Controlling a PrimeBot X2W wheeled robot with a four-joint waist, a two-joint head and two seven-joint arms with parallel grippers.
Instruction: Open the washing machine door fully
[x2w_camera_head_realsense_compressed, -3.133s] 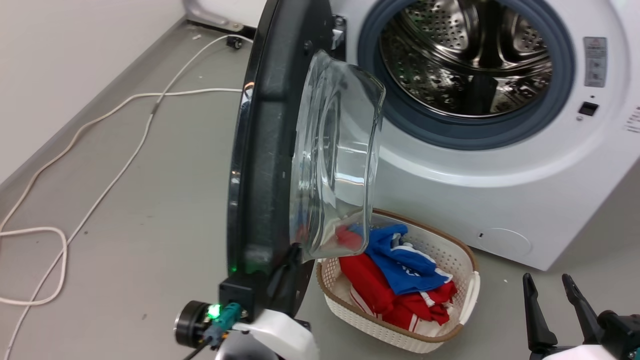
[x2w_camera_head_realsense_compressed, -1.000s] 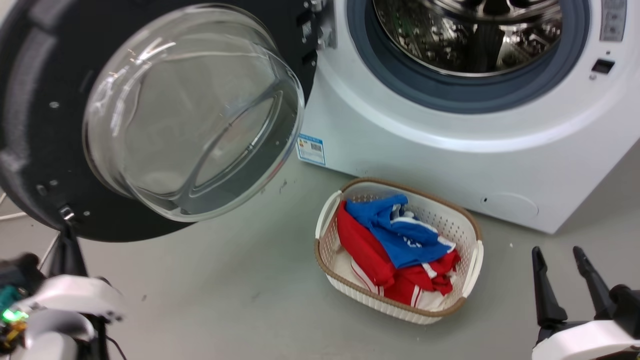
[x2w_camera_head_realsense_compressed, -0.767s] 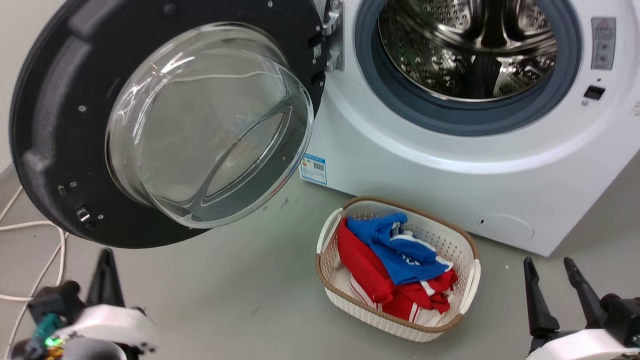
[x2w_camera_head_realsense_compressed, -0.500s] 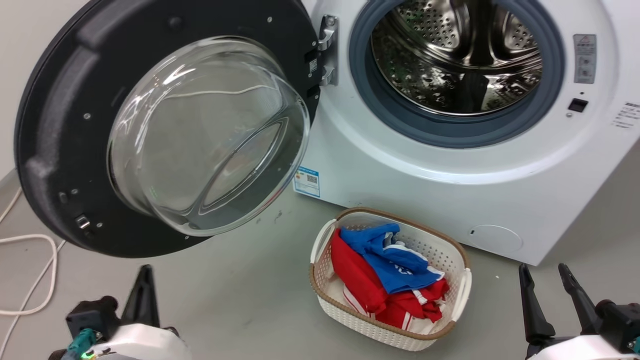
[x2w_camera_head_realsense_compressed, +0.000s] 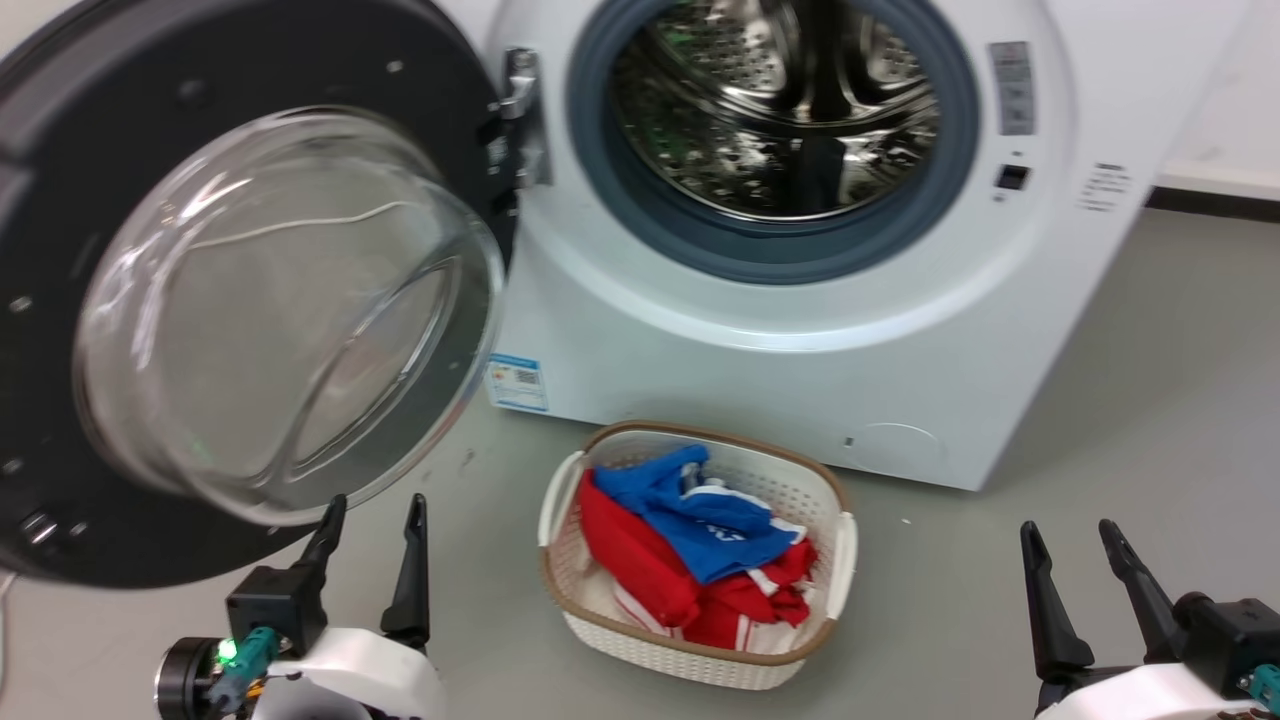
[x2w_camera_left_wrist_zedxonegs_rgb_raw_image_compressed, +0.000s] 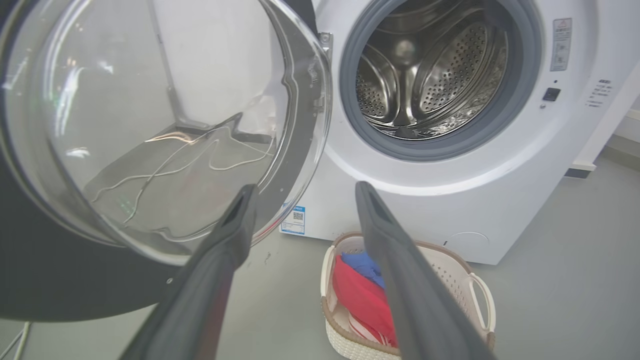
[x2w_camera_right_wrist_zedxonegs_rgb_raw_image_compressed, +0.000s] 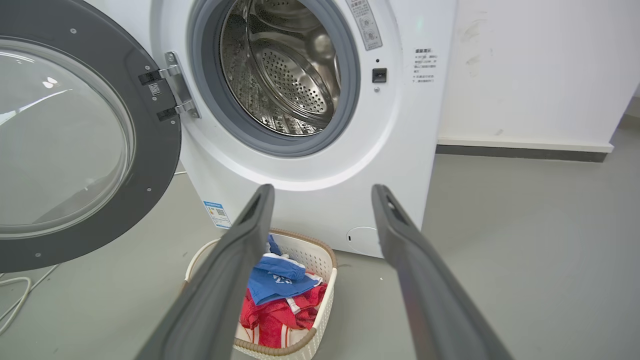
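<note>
Seen from the head, the washing machine door (x2w_camera_head_realsense_compressed: 270, 300) stands wide open, left of the washing machine (x2w_camera_head_realsense_compressed: 760, 340), so the job looks about done. The left hand (x2w_camera_head_realsense_compressed: 377, 505) sits just under its bottom edge, wide and empty. The right hand (x2w_camera_head_realsense_compressed: 1068, 530) waits well apart, wide too. The left wrist sees the door (x2w_camera_left_wrist_zedxonegs_rgb_raw_image_compressed: 165, 125) close ahead. The right wrist sees the door (x2w_camera_right_wrist_zedxonegs_rgb_raw_image_compressed: 65, 145) far left.

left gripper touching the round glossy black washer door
Cannot tell: in head view the left gripper overlaps the round glossy black door, depth unclear.
</note>
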